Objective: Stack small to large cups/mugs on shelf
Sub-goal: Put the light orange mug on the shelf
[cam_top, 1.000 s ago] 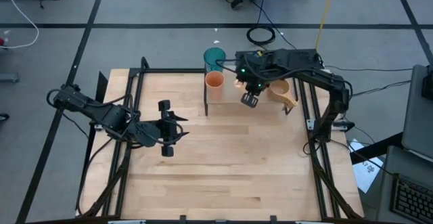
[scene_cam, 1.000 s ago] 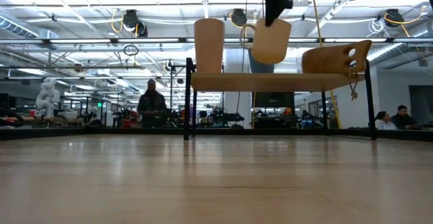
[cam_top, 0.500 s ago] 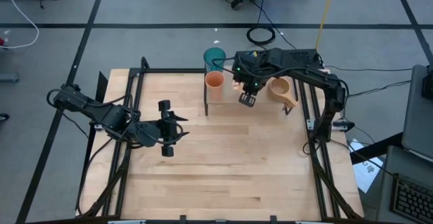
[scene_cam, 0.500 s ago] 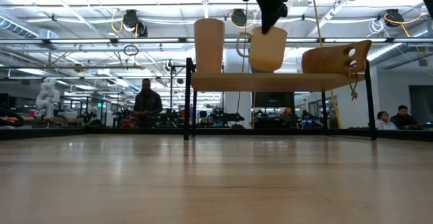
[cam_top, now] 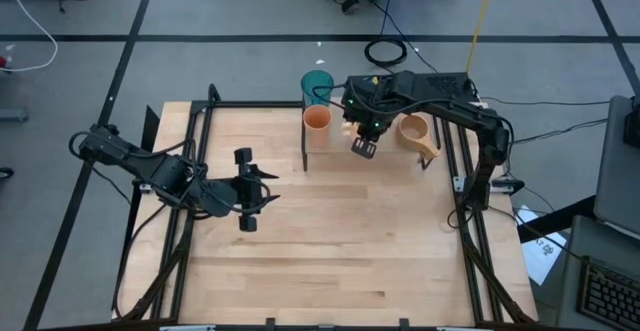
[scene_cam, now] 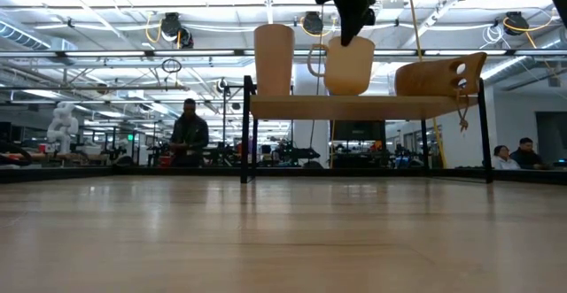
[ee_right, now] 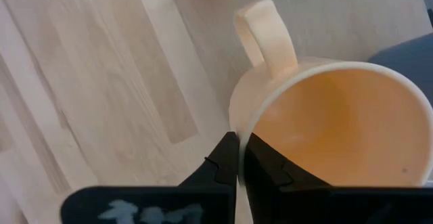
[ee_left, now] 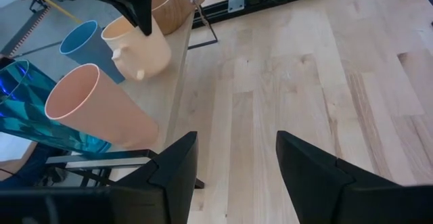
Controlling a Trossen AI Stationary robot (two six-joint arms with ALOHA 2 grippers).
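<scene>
The shelf [scene_cam: 354, 107] stands at the table's far side. On it, from left to right, are an orange cup [scene_cam: 274, 59], the orange handled mug [scene_cam: 348, 63] and a brown wooden handled mug [scene_cam: 440, 73]. A teal tumbler [cam_top: 317, 84] and a blue cup [ee_left: 81, 38] show behind the shelf. My right gripper [scene_cam: 345, 36] is shut on the orange mug, above the shelf. My left gripper [ee_left: 237, 139] hangs open over the table's left half [cam_top: 243, 189], with nothing between its fingers. My right gripper pinches the orange mug's rim [ee_right: 238, 126], close beside the handle [ee_right: 265, 34], with one finger [ee_right: 264, 162] inside the mug and the other outside. The fingers come from above, pointing down. The mug stays upright; whether its base touches the shelf top, I cannot tell.
Black frame rails [cam_top: 195, 171] run along the table's left and right sides. The shelf's thin black legs [scene_cam: 246, 134] stand on the tabletop. Bare wood [cam_top: 340, 231] spreads in front of the shelf. People [scene_cam: 188, 134] show in the room beyond.
My right gripper has sunk and shifted a little toward the table's left, toward the orange cup, still shut on the mug. The mug has come down from well clear of the shelf to just at its top.
</scene>
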